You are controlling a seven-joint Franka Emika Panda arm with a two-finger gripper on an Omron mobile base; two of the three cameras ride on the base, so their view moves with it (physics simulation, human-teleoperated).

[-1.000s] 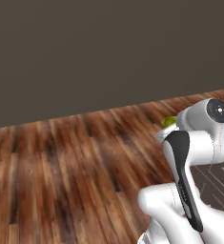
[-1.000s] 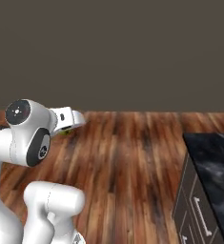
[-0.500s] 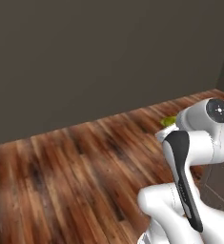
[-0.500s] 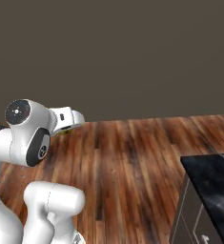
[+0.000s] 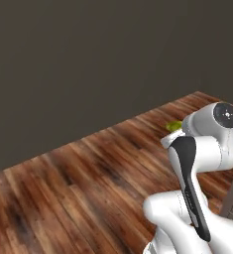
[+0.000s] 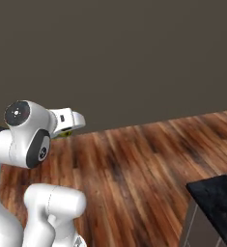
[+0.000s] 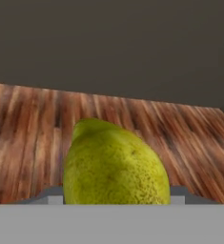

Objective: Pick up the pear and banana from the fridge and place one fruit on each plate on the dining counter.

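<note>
The yellow-green pear [image 7: 114,167] sits between my gripper's [image 7: 114,196] fingers, held up in the air over the wooden floor. In the left base view the pear [image 5: 174,126] peeks out beyond the white hand, just past the arm's elbow. In the right base view a sliver of the pear [image 6: 63,133] shows under the gripper [image 6: 75,121]. The jaws are closed against the pear's sides. The banana, the fridge, the plates and the dining counter are out of view.
A dark wall [image 6: 134,58] stands ahead across brown plank floor [image 5: 78,188]. A corner of a black-topped cabinet counter [image 6: 219,198] juts in at the lower right of the right base view.
The whole picture has shifted in both base views: the base has moved, and the wall and floor now sit differently. The arm keeps its pose with the pear in the gripper.
</note>
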